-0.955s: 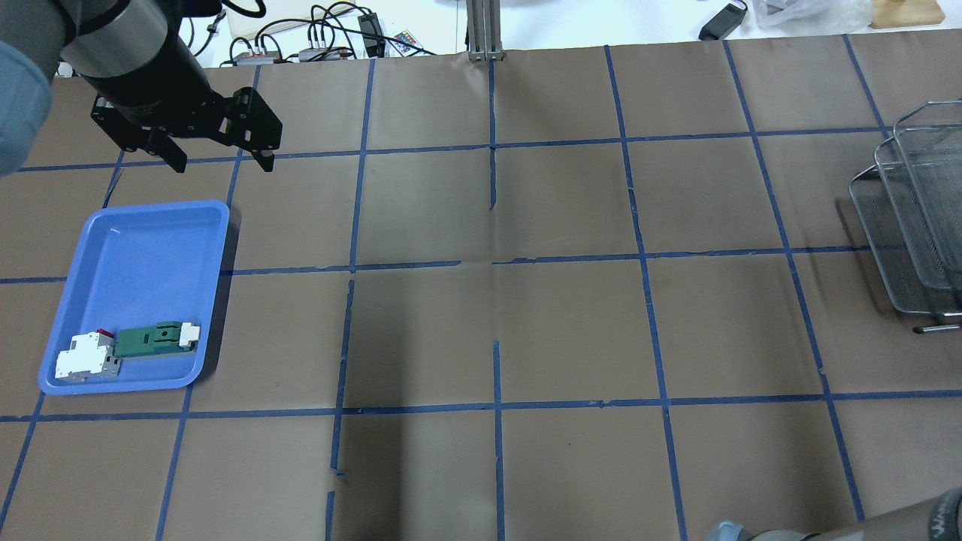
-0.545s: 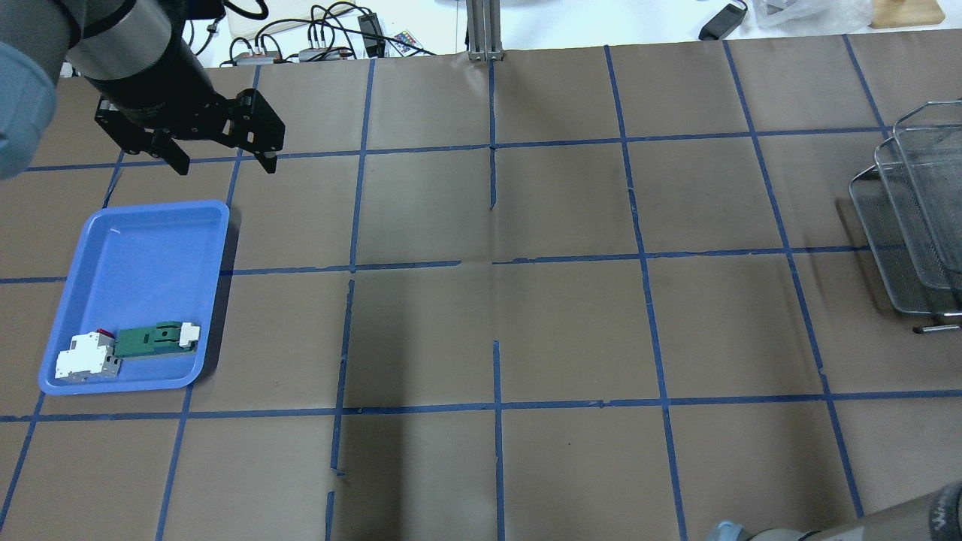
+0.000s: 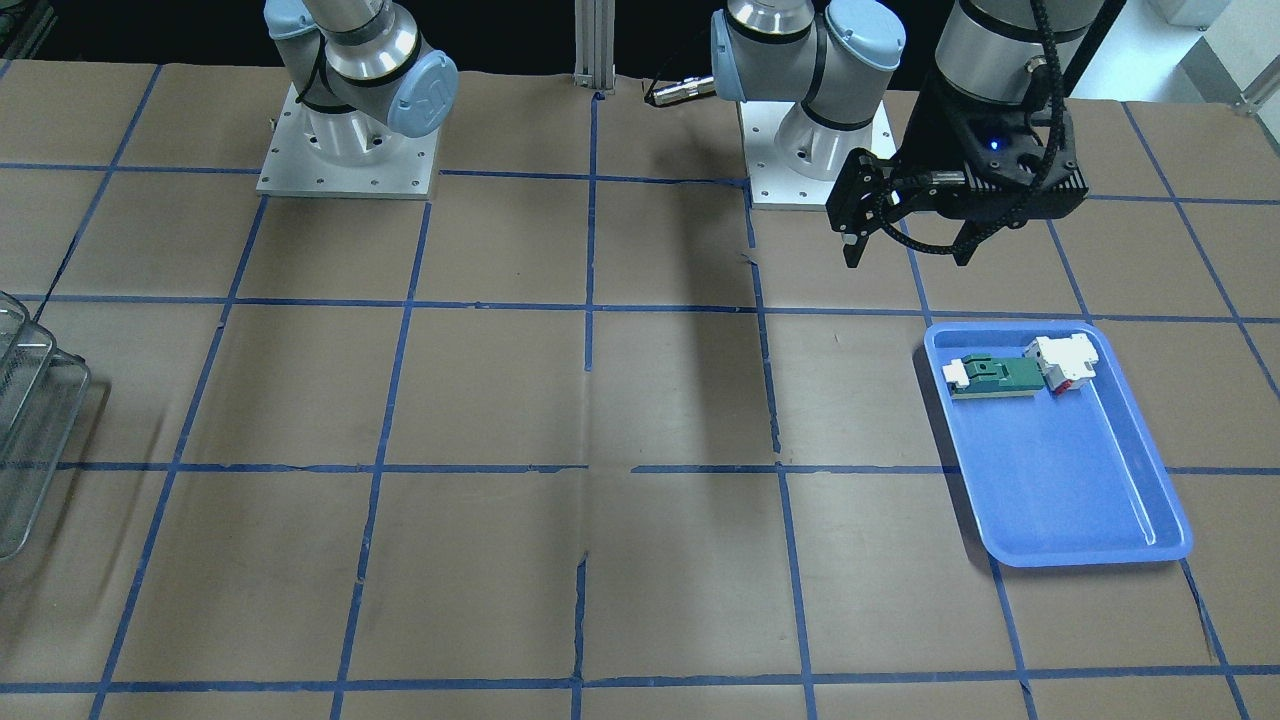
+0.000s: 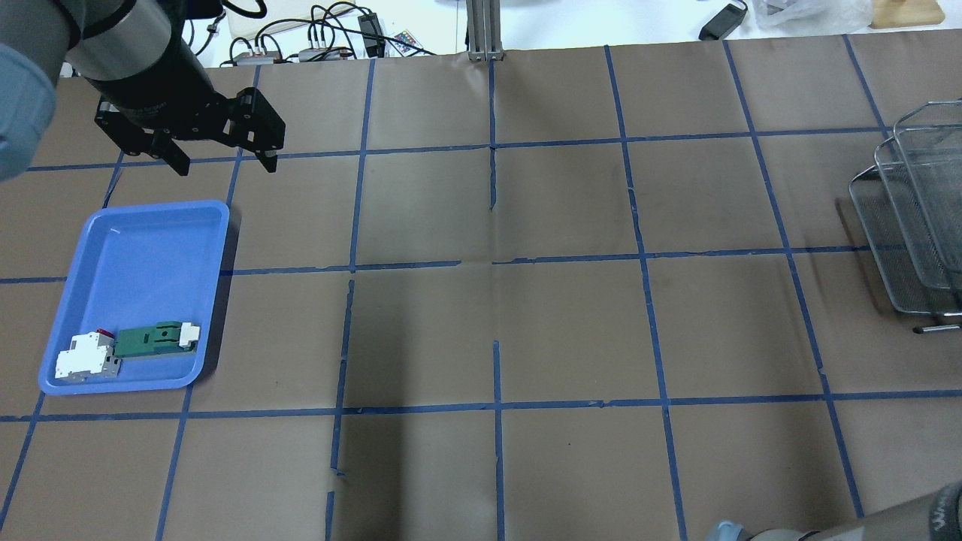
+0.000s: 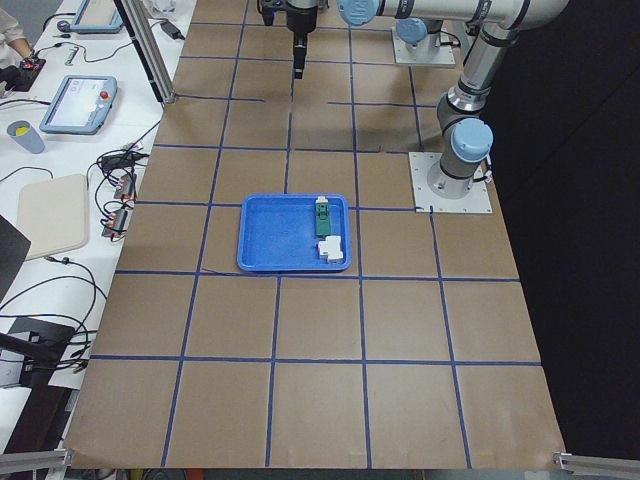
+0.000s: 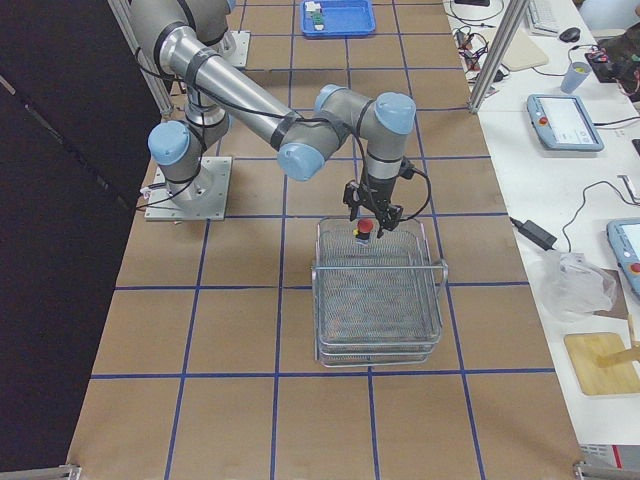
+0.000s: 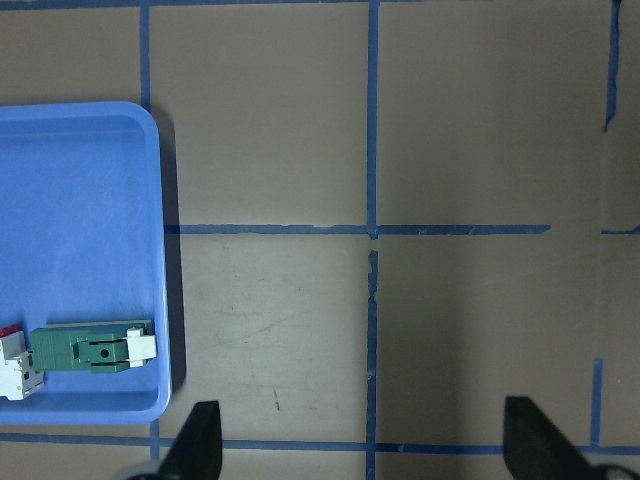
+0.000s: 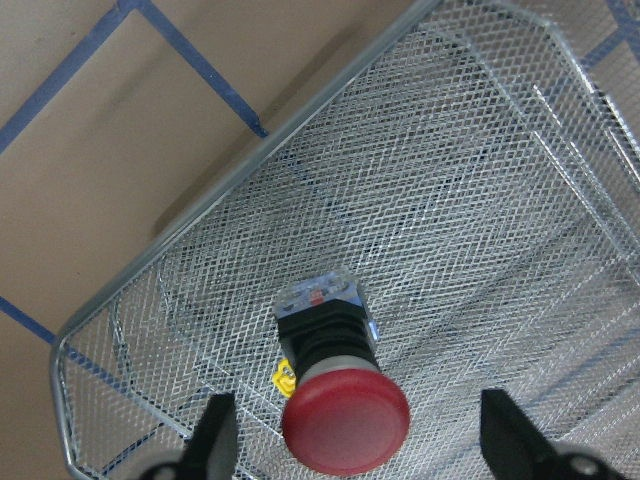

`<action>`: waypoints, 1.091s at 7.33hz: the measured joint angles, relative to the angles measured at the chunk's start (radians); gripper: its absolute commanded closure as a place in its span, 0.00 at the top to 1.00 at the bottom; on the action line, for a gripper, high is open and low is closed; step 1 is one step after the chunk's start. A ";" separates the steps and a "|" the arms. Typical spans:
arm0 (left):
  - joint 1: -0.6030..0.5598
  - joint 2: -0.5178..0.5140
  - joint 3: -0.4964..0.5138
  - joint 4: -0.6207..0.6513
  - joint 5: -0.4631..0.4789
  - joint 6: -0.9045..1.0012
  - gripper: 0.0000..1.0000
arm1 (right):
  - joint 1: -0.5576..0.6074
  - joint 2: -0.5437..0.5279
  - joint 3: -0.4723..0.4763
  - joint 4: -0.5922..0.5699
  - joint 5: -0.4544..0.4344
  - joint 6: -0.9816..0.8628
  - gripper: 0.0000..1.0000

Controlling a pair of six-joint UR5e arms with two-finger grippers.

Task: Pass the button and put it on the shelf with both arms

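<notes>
Little has changed over the last second: in the overhead view the left gripper has only crept a touch toward the middle of the counter, hanging above it just beyond the far end of the blue tray, its fingers spread wide and empty. The tray's contents have not moved; the green-and-white block and the white module lie side by side at its near end. The button is at the other end of the counter, lying on the mesh of the wire shelf, red cap toward the wrist camera and pale rear block pointing away. The right gripper hovers over it with its fingers set wide, each one clear of the cap, so nothing is being held. This suggests the hand-over is done and the button is already set down on the shelf. What seems left is for the right arm to lift straight away without catching the cap or the wire rim.
</notes>
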 measured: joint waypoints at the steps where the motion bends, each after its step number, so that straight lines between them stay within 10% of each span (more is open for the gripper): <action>1: 0.001 0.001 0.000 0.000 0.001 0.004 1.00 | -0.001 -0.021 0.000 0.015 0.001 0.000 0.88; 8: -0.007 0.013 -0.023 -0.005 0.000 0.005 1.00 | 0.134 -0.359 0.025 0.527 0.241 0.866 1.00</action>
